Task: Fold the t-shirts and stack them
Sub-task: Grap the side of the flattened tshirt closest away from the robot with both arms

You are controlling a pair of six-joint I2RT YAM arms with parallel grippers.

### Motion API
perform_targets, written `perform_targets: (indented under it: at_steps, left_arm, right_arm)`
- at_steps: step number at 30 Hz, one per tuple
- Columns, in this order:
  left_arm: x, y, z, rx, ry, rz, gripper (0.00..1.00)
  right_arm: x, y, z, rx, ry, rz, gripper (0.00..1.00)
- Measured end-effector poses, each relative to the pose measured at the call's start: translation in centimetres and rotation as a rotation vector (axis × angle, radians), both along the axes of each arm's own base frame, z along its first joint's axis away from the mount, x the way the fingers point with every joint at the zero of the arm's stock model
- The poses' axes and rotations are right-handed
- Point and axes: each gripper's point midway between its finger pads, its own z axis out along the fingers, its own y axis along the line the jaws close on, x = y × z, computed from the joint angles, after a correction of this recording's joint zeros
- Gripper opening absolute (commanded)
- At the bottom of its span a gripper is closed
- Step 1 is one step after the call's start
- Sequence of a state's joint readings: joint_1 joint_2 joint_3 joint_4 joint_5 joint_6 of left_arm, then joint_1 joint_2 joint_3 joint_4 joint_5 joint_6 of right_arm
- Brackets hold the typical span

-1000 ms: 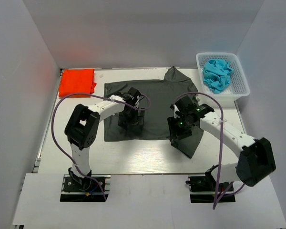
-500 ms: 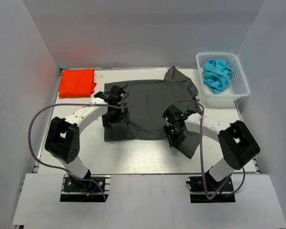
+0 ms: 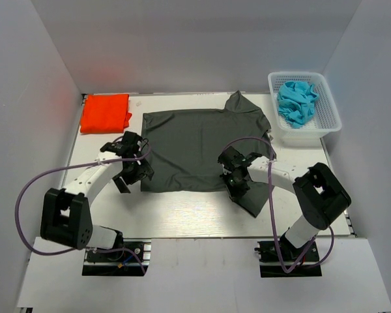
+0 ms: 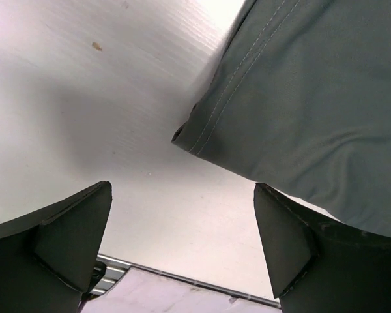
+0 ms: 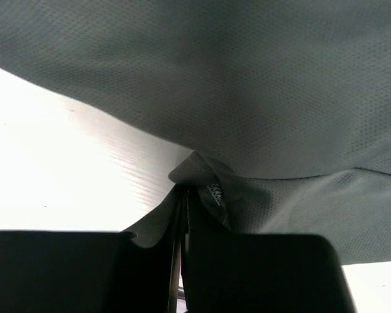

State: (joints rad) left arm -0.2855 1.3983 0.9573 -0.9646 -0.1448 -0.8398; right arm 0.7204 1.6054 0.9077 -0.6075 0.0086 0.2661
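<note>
At the near edge of the dark grey t-shirt (image 3: 202,147), the right fingers (image 3: 236,186) are closed together, and from above their black body hides the exact place of the grip. Only the right wrist view shows it: a small fold of the grey hem goes in between the shut fingers, and grey cloth fills about half of that view. The right arm (image 3: 280,173) covers part of the sleeve that points to the near right corner.

The left fingers (image 3: 133,177) stand fully apart and hold nothing. They are low over the bare surface (image 3: 182,208), just beside the near left corner of the grey shirt. In the left wrist view that corner lies between the two tips, but I cannot tell if it touches them.

The surface is white and smooth, closed in by plain white walls (image 3: 195,45) on the left, far and right sides.

I count two t-shirts. The grey one is spread flat in the middle, and the orange-red t-shirt (image 3: 105,112) lies folded in the far left corner. One white basket (image 3: 332,111) stands at the far right corner with blue cloth (image 3: 296,103) inside; how many pieces, I cannot tell.
</note>
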Motion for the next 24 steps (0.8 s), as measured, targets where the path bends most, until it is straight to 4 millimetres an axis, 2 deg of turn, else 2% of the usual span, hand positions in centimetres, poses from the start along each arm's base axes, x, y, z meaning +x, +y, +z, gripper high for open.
perform_targets:
  at_steps: [3,4,6,8,9,11,12,14,17,20,23,24]
  left_arm:
    - [-0.4,0.1,-0.3,-0.039,-0.029,0.025,1.0]
    - [-0.6,0.0,-0.5,-0.045,-0.029,0.025,1.0]
    - [-1.3,0.0,-1.3,-0.062,-0.017,0.03,1.0]
    - [-2.1,0.0,-2.3,-0.069,0.006,0.034,0.99]
    - [-2.3,0.0,-2.6,-0.072,0.013,0.037,0.96]
    - [-2.5,0.0,-3.3,-0.078,0.015,0.045,0.95]
    - [-2.5,0.1,-3.5,-0.079,0.011,0.05,0.9]
    - [-2.1,0.1,-3.8,-0.085,-0.006,0.06,0.86]
    - [-0.7,0.0,-4.1,-0.097,-0.039,0.08,0.82]
    - [0.4,-0.2,-4.6,-0.118,-0.075,0.102,0.75]
    - [0.7,0.0,-5.0,-0.127,-0.085,0.125,0.59]
    - [0.8,0.1,-5.1,-0.13,-0.088,0.132,0.5]
  right_arm:
    - [-0.2,0.1,0.3,-0.015,-0.004,0.007,0.0]
    - [-0.2,0.2,0.4,-0.018,-0.002,0.01,0.08]
    - [-0.6,0.1,0.7,-0.019,0.005,0.005,0.44]
    - [-1.0,-0.1,1.3,-0.017,0.012,-0.006,0.67]
    - [-1.2,-0.2,1.7,-0.011,0.008,-0.011,0.71]
    - [-1.2,-0.1,3.2,0.021,-0.018,-0.03,0.78]
    - [-1.1,0.0,4.1,0.046,-0.042,-0.047,0.8]
    - [-0.9,-0.1,5.8,0.086,-0.082,-0.092,0.87]
    - [-0.6,-1.1,7.6,0.117,-0.132,-0.207,0.89]
    - [-0.8,-3.3,7.0,0.094,-0.128,-0.357,0.89]
    - [-2.6,-6.5,4.3,0.007,-0.059,-0.5,0.89]
    - [-3.2,-7.4,3.5,-0.022,-0.035,-0.544,0.89]
